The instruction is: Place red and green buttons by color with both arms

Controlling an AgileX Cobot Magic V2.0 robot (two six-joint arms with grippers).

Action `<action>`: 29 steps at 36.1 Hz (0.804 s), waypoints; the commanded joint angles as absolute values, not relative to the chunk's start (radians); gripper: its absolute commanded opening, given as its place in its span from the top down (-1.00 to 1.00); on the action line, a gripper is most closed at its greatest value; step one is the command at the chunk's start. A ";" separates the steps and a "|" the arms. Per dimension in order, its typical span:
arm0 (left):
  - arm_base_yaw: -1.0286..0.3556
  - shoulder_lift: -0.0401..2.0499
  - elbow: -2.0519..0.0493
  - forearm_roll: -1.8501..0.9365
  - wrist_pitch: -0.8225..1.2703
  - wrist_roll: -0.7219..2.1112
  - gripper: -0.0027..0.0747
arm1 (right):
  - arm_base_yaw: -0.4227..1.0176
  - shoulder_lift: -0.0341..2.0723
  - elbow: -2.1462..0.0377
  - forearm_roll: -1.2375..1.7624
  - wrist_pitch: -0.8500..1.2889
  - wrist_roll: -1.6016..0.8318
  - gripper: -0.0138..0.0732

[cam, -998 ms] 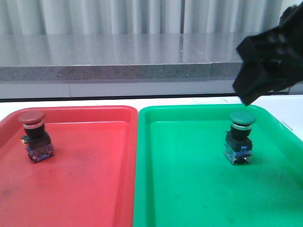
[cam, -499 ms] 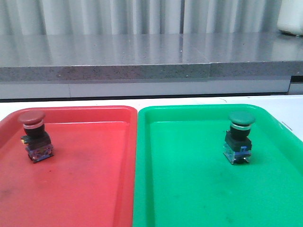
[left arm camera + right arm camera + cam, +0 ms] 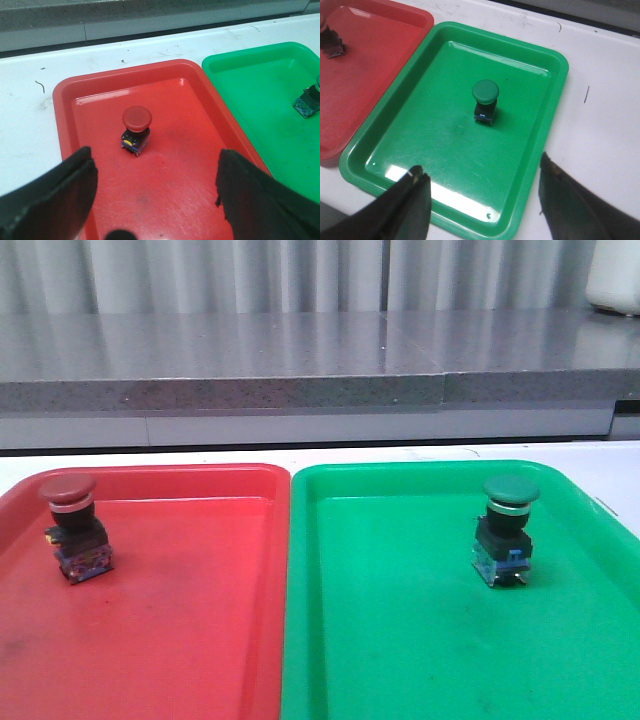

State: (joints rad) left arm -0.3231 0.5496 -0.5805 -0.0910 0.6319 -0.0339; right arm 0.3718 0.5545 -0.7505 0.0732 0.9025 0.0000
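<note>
The red button [image 3: 73, 523] stands upright at the left of the red tray [image 3: 190, 640]; it shows too as the red button [image 3: 136, 129] under my left wrist camera. Upright in the green tray [image 3: 400, 640] is the green button [image 3: 507, 530], and the right wrist view has the same green button [image 3: 485, 101] mid-tray. My left gripper [image 3: 155, 172] hangs open above the red tray [image 3: 170, 200], holding nothing. My right gripper [image 3: 480, 192] is open and empty over the near edge of the green tray [image 3: 445, 150]. Neither arm appears in the front view.
The two trays lie side by side on a white table [image 3: 600, 465]. A grey stone ledge [image 3: 300, 370] runs behind them. Bare white table [image 3: 600, 125] lies beside the green tray, and more table [image 3: 25, 115] beside the red one.
A black arm at the upper right of the front view one second ago has left the view. Both buttons stay where they were.
</note>
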 commanded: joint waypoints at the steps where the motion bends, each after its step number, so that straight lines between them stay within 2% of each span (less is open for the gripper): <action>1: -0.333 0.551 -0.607 -0.095 0.559 -0.033 -0.34 | 0.374 0.555 -0.772 0.048 0.843 -0.006 -0.29; 10: -0.333 0.551 -0.607 -0.095 0.556 -0.033 -0.34 | 0.374 0.555 -0.772 0.042 0.843 -0.006 0.67; 13: -0.333 0.551 -0.607 -0.095 0.556 -0.033 -0.18 | 0.374 0.555 -0.772 0.042 0.843 -0.006 0.90; 19: -0.333 0.551 -0.607 -0.095 0.556 -0.033 0.61 | 0.374 0.555 -0.772 0.041 0.846 -0.006 0.93; 23: -0.333 0.551 -0.607 -0.095 0.556 -0.033 0.95 | 0.374 0.555 -0.772 0.041 0.846 -0.006 0.93; 29: -0.333 0.551 -0.607 -0.095 0.556 -0.033 0.98 | 0.374 0.555 -0.772 0.041 0.846 -0.006 0.93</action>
State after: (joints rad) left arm -0.3231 0.5496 -0.5805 -0.0910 0.6283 -0.0339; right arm 0.3718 0.5545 -0.7497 0.0533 0.9046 0.0000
